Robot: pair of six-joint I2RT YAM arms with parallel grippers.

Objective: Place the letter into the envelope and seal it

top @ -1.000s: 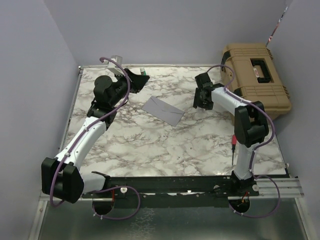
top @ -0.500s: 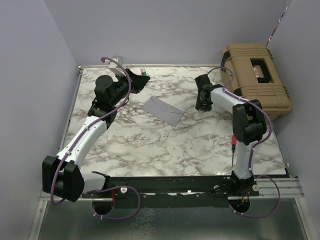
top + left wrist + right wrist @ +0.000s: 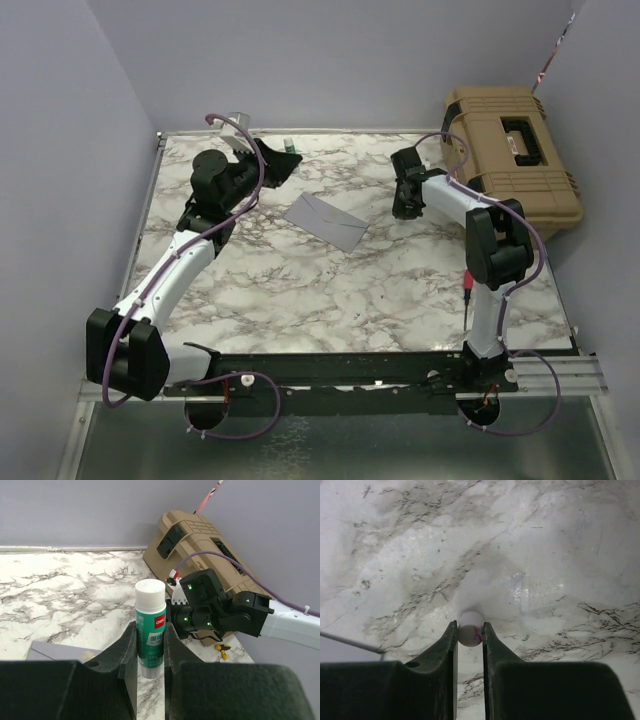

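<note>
Now left pincer (image 3: 150,631) grips cylindrical glue stick (image 3: 150,607), right pincer (image 3: 469,626) round white cap (image 3: 470,634).

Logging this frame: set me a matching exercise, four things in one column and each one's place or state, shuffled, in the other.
Things:
1. glue stick
2. small white round piece
3. envelope
4. tan case

Places or states:
A. lying flat on the marble table, between the two arms
B. clamped between the fingers of the left gripper
C. at the far right corner
D. pinched between the fingers of the right gripper

Pairs: 1-B, 2-D, 3-A, 4-C
</note>
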